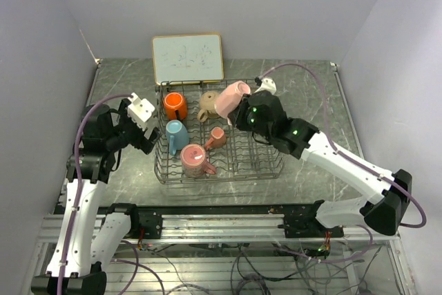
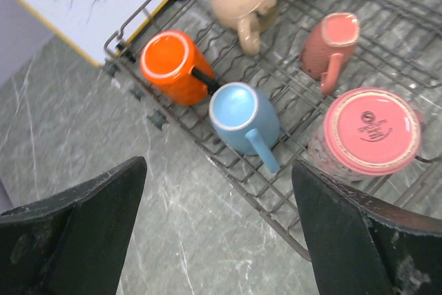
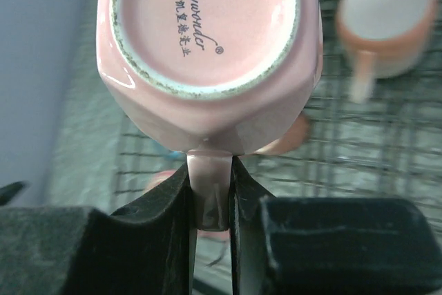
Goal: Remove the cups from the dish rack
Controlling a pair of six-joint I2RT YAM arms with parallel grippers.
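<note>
The dark wire dish rack (image 1: 266, 164) holds an orange cup (image 1: 175, 106), a light blue cup (image 1: 175, 135), a tan cup (image 1: 207, 107), a small salmon cup (image 1: 217, 137) and a pink upside-down cup (image 1: 195, 159). My right gripper (image 1: 243, 117) is shut on the handle of a pink cup (image 1: 231, 99) and holds it lifted above the rack's far side; the right wrist view shows that cup's base (image 3: 207, 25) and its handle (image 3: 210, 195) pinched between the fingers. My left gripper (image 2: 219, 240) is open and empty over the table just left of the rack (image 2: 276, 219).
A wood-framed whiteboard (image 1: 188, 58) leans behind the rack. Grey marble table (image 1: 124, 177) lies to the rack's left and right. White walls close in on the back and both sides.
</note>
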